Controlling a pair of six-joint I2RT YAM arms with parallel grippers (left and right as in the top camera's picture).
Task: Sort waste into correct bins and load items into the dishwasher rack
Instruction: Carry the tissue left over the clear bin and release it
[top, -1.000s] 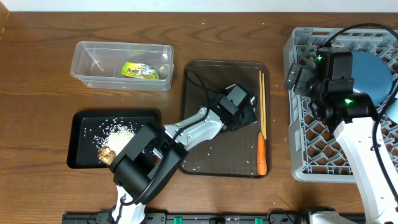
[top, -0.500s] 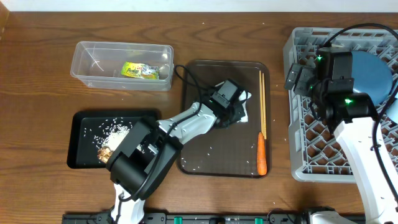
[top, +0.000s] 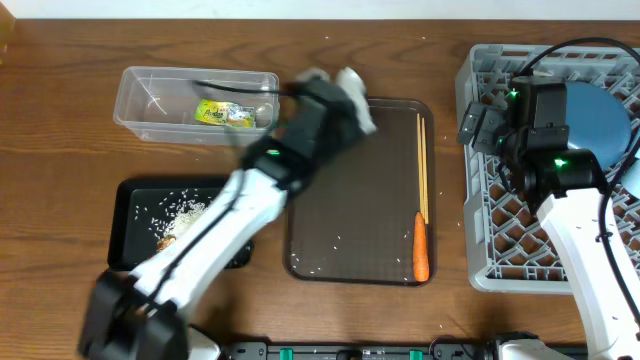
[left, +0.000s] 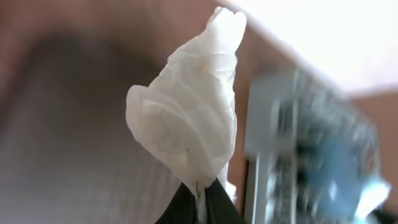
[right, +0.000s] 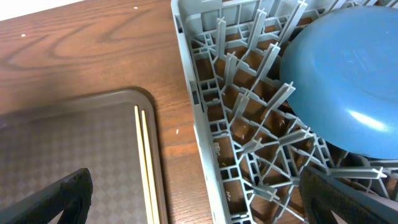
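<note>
Pinching tissue (left: 186, 118) in left gripper (left: 200, 206), closed tight on its lower twist, bulk flaring up past the tips. Blurred overhead, so placing it only roughly: lifted clear of the serving tray (top: 350, 230), over that tray's far-left corner.

Key relation: tub (top: 150, 108) just to the left of the gripper, right short end nearest, long axis running left-right. So reckon a short carry straight left along that axis, then release over the open part. Aiming past the wrapper (top: 222, 114) in the right half, or dropping on top of it; fine either way. Not over the tub yet as far as can be told, so no letting go here.

Judging tub over black tray (top: 128, 248): only rice (top: 185, 208) and a brown lump (top: 168, 243) in there, i.e. food, nearer the robot and down-left of the gripper. Wrong way for paper.

Further right on the serving tray: chopsticks (top: 422, 165) lying near-far along the right edge, carrot (top: 421, 245) just beside their near end. Not yet dealt with.

Farthest: right gripper (right: 199, 202) spread wide, holding nothing, hovering at the rack (top: 490, 235) left edge, plate (top: 595, 120) already in the rack. Well apart from the tub, so left arm clearly the one for this drop. Risk: tissue clinging to a finger on release.
</note>
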